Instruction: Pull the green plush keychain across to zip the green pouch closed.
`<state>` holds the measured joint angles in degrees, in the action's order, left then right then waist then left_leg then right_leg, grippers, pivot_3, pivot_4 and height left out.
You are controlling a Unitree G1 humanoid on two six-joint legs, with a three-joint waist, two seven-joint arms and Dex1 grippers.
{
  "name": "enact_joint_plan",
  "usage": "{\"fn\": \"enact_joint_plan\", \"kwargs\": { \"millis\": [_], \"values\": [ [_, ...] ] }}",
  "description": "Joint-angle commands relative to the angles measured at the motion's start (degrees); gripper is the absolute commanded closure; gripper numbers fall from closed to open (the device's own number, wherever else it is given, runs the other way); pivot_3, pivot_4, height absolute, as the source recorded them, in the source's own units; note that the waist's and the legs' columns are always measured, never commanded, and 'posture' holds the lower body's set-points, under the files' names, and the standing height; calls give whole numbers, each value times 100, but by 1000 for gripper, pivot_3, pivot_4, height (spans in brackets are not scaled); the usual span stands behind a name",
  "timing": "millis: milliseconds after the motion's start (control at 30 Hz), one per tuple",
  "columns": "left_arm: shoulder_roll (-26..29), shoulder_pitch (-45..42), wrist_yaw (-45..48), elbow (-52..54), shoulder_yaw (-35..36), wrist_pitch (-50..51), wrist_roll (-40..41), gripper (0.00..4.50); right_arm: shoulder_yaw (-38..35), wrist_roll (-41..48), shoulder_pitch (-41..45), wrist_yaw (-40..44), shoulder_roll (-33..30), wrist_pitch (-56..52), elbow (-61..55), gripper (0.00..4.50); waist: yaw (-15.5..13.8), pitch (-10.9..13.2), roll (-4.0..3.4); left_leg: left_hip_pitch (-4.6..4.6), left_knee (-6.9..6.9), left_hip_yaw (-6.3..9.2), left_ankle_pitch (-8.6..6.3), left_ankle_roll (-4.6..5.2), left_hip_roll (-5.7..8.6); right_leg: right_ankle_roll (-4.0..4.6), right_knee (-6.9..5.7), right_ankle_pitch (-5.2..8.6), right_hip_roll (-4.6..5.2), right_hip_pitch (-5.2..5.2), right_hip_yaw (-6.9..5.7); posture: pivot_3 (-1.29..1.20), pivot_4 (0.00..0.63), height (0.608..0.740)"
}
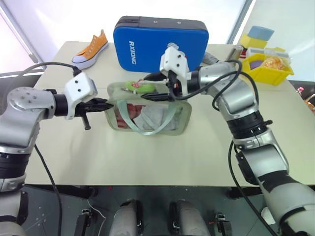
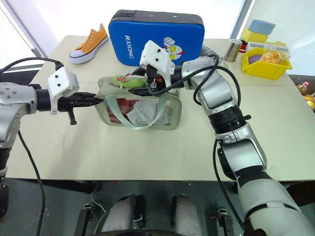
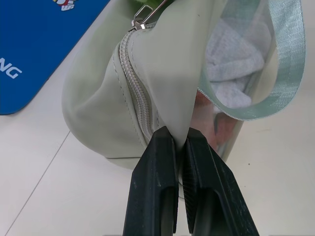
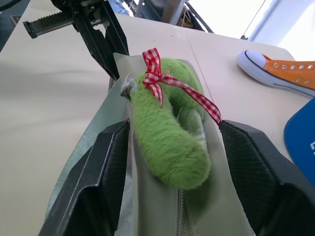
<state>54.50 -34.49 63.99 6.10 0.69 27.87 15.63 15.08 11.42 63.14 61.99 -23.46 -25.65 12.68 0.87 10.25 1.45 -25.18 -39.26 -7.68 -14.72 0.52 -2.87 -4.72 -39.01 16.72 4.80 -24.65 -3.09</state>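
The green pouch [image 1: 170,123] stands in the middle of the table, with its clear window and mint strap [image 1: 162,123] facing me. My left gripper [image 1: 109,104] is shut on the fabric at the pouch's left end [image 3: 98,108], just below the zipper [image 3: 140,98]. On the pouch's top lies the green plush keychain [image 4: 167,137], tied with a red checked ribbon. Above the pouch, my right gripper [image 4: 174,128] is open, one finger on each side of the plush. The zipper under the plush is visible.
A blue hard case [image 1: 160,42] stands right behind the pouch. An orange sneaker [image 1: 91,49] lies at the back left. A yellow bin [image 1: 269,66] and a metal can [image 2: 233,50] are at the back right. Bare tabletop [image 1: 147,157] stretches in front.
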Motion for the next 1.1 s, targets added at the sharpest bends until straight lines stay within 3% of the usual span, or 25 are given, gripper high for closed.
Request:
{"fn": "enact_joint_plan", "kwargs": {
  "millis": [33,133,367,767,967,1100],
  "values": [
    [47,-93,-31,227,105,-44,48,4500,-221,168,176,73,35,-17,-155,2793,1,0,0,0,0,0,0,0,0,0,0,0,0,0,0,0,150,740],
    [35,-87,-40,231,90,-51,36,4500,-297,272,171,125,-5,-153,-231,4434,-3,0,0,0,0,0,0,0,0,0,0,0,0,0,0,0,150,740],
    [-4,-140,-21,180,20,-106,-1,4500,-674,528,112,144,-380,-649,-487,4434,-13,0,0,-1,0,1,0,0,0,0,0,0,0,0,0,0,150,740],
    [46,82,-60,276,57,-103,21,4500,-1266,-50,-1134,14,-2895,-579,-1403,4434,-14,1,0,-1,1,1,-1,2,4,0,3,0,6,0,0,0,150,740],
    [-28,50,-113,247,14,-95,21,4500,-1705,-211,-1757,-428,-3400,-632,-1258,4434,-11,0,-1,2,2,-1,-1,1,3,0,3,0,6,1,0,0,150,740],
    [-83,27,-111,257,-27,-82,27,4500,-1908,-228,-2391,-749,-3403,-699,-1272,4434,-33,0,0,2,0,0,-1,1,4,0,5,0,6,5,-1,0,150,740]
  ]
}}
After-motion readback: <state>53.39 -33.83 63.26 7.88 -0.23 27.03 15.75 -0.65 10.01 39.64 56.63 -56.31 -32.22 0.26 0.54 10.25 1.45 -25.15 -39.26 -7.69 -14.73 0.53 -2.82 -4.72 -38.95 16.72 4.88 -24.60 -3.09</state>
